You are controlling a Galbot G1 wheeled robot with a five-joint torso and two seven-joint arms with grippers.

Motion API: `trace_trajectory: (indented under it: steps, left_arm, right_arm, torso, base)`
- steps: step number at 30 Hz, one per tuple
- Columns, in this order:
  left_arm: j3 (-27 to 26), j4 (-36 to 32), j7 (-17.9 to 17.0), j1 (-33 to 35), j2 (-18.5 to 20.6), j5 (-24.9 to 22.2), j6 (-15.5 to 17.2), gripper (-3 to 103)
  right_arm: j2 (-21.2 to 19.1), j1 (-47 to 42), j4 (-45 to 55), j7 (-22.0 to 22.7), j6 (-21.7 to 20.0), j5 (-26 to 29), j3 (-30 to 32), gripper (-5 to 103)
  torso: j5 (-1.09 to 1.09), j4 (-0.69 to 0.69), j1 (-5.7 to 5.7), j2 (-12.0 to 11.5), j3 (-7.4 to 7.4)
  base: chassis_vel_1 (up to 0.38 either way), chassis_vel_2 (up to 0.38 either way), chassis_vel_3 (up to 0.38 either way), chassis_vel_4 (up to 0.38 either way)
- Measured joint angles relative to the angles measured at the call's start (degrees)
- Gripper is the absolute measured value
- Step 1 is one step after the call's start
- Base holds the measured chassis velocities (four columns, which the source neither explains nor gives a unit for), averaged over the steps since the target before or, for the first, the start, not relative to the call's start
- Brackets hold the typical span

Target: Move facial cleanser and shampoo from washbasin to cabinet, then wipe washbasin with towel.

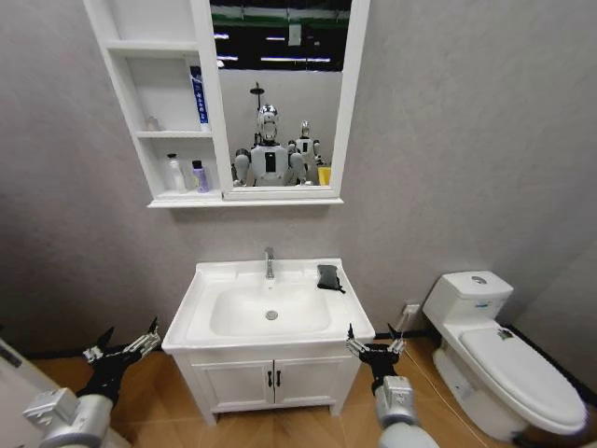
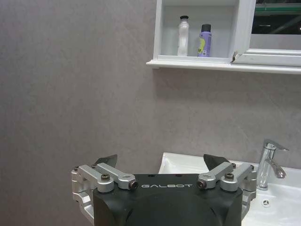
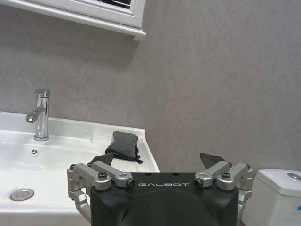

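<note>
Dark grey folded towel (image 1: 327, 277) lies untouched on white ceramic washbasin (image 1: 201, 285) corner — both grippers (image 1: 121, 350) (image 1: 374, 348) released; careless grasp could knock it off.

White rectangular ceramic washbasin (image 1: 201, 285) with chrome tap (image 1: 270, 262) and silvery round drain (image 1: 271, 315). Dark grey-black folded cloth towel (image 1: 327, 276). White wall-hung cabinet (image 1: 126, 93) holding translucent white bottle with black cap (image 2: 183, 36) and lilac bottle with yellow-green label (image 2: 204, 41). Mottled grey wall (image 1: 466, 140). White toilet (image 1: 504, 359). Silver-and-black left gripper (image 2: 161, 165) and right gripper (image 3: 157, 163).
</note>
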Motion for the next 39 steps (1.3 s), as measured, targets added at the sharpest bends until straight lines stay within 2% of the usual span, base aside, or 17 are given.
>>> trace_trajectory:
  steps: [2,15,17,19,22,27,30,34,36,39]
  left_arm:
    - [0.0,0.0,0.0,0.0,0.0,0.0,0.0,100]
    - [0.0,0.0,0.0,0.0,0.0,0.0,0.0,100]
    - [0.0,0.0,0.0,0.0,0.0,0.0,0.0,100]
    - [0.0,0.0,0.0,0.0,0.0,0.0,0.0,100]
    - [0.0,0.0,0.0,0.0,0.0,0.0,0.0,100]
    - [0.0,0.0,0.0,0.0,0.0,0.0,0.0,100]
    - [0.0,0.0,0.0,0.0,0.0,0.0,0.0,100]
    - [0.0,0.0,0.0,0.0,0.0,0.0,0.0,100]
    - [0.0,0.0,0.0,0.0,0.0,0.0,0.0,100]
    - [0.0,0.0,0.0,0.0,0.0,0.0,0.0,100]
  right_arm:
    - [0.4,-0.5,0.0,-0.2,0.2,-0.3,-0.2,100]
    - [-0.5,-1.0,-0.2,-1.1,0.2,-1.3,-0.9,100]
    - [-0.5,-1.3,-0.3,-1.4,0.3,-1.6,-1.1,100]
    - [-0.1,-2.0,-0.6,-1.8,0.6,-2.3,-1.5,100]
    - [0.5,-2.4,-0.9,-2.8,1.3,-3.0,-1.6,100]
    - [0.0,-2.4,-1.1,-3.8,1.7,-3.6,-1.3,100]
    - [-1.7,-1.4,-1.2,-3.7,1.7,-3.2,-0.9,100]
    - [-2.0,-1.1,-1.3,-3.6,1.7,-3.0,-0.9,100]
    - [-1.7,-1.3,-1.4,-3.5,1.6,-2.9,-1.2,100]
    - [-1.3,-1.5,-1.7,-3.6,1.6,-3.0,-1.5,100]
  torso:
    - [0.05,-0.01,0.01,0.0,0.01]
    - [0.00,0.00,0.01,0.0,0.01]
    - [0.06,0.00,0.00,0.0,0.00]
    - [-0.01,-0.01,0.01,0.0,0.00]
    - [0.06,-0.01,0.00,0.0,0.00]
    - [0.02,0.00,-0.02,0.0,0.00]
    - [0.03,0.00,-0.04,0.0,-0.01]
    - [0.00,0.01,-0.03,0.0,-0.01]
    - [0.08,-0.02,0.02,0.0,0.02]
    - [0.00,-0.02,0.07,0.0,0.03]
  base:
    - [0.301,-0.297,-0.305,0.274]
    - [0.355,-0.349,-0.351,0.353]
    - [0.349,-0.364,-0.368,0.353]
    - [0.351,-0.385,-0.349,0.348]
    - [0.358,-0.357,-0.357,0.354]
    - [0.325,-0.338,-0.332,0.346]
    - [0.220,-0.184,-0.244,0.208]
    - [0.069,0.033,-0.082,0.110]
    - [-0.055,-0.014,0.008,0.008]
    - [-0.068,0.009,0.085,-0.056]
